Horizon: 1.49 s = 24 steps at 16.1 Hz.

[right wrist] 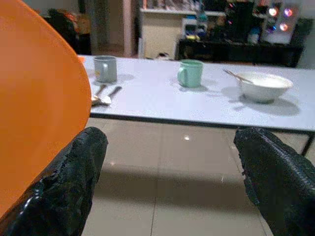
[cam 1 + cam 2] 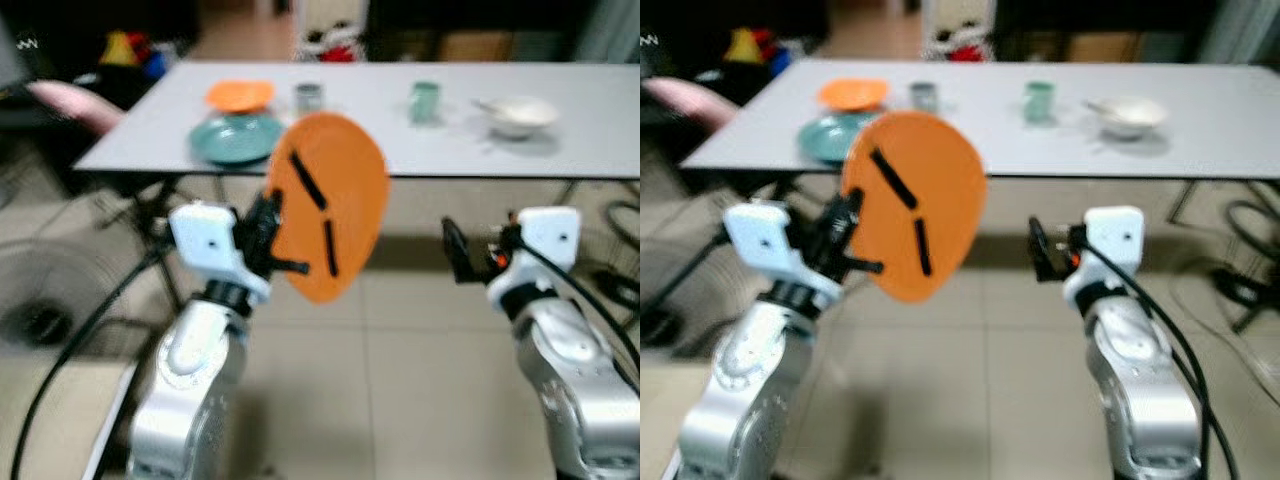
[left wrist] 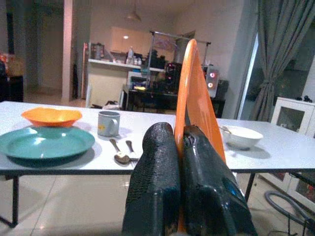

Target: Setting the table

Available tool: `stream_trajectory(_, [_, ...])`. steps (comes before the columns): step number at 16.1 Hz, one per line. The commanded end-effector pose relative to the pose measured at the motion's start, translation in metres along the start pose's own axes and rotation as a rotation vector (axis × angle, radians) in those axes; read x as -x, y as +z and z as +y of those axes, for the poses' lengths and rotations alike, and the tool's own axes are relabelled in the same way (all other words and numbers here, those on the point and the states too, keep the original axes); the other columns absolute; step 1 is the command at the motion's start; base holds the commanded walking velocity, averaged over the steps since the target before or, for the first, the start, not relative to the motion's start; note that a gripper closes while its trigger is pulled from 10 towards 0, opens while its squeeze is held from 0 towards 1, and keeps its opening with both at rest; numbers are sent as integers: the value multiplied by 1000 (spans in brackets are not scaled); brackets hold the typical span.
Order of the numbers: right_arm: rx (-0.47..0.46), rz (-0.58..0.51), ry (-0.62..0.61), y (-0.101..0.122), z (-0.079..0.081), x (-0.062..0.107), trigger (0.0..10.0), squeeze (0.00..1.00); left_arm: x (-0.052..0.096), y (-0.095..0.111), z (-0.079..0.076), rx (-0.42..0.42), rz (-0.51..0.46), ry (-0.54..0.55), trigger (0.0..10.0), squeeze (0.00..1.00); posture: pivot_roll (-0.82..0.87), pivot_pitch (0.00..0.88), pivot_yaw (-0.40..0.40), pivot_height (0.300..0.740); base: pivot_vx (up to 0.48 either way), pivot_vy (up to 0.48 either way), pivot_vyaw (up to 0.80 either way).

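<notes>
Ahead stood the table [image 2: 560,120] with dishes set out. Left gripper [image 2: 300,225] pinched an orange plate [image 2: 335,200] by its rim — upright, ready to carry over. Right gripper [image 1: 172,182] hung open — empty.

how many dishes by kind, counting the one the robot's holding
plates: 2 – orange plate in the left gripper, teal plate on the table
bowls: 2 – orange bowl, white bowl
mugs: 2 – grey mug, green mug
cutlery: 3 – two pieces beside the teal plate, one in the white bowl
total: 9
</notes>
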State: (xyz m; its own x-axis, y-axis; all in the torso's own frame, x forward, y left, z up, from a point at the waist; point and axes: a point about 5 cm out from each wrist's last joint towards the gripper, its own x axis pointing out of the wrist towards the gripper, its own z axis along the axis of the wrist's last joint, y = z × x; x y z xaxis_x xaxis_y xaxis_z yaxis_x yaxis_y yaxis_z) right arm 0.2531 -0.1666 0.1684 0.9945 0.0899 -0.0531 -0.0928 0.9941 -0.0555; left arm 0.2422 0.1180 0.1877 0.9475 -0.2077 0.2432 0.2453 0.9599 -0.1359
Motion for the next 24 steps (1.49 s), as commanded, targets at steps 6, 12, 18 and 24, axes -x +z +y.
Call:
stream_trajectory(6, [27,-19,8,4,-4,-5,10000,0,-3,5,2,-22,-36,16,10000,0,-106,0,32,740,383,0,-343])
stream_trajectory(12, [27,-31,29,6,0,-11,10000,0,-4,4,6,-1,-35,42,10000,0,-104,0,30,740,396,0,0])
stream_trajectory(18, [8,-24,16,5,-2,-14,10000,0,-6,2,6,14,-31,34,10000,0,-108,0,37,740,395,0,-354])
stream_trajectory(24, [5,-32,28,7,-1,-17,10000,0,-7,1,7,7,-24,31,10000,0,-109,0,40,740,396,0,-520])
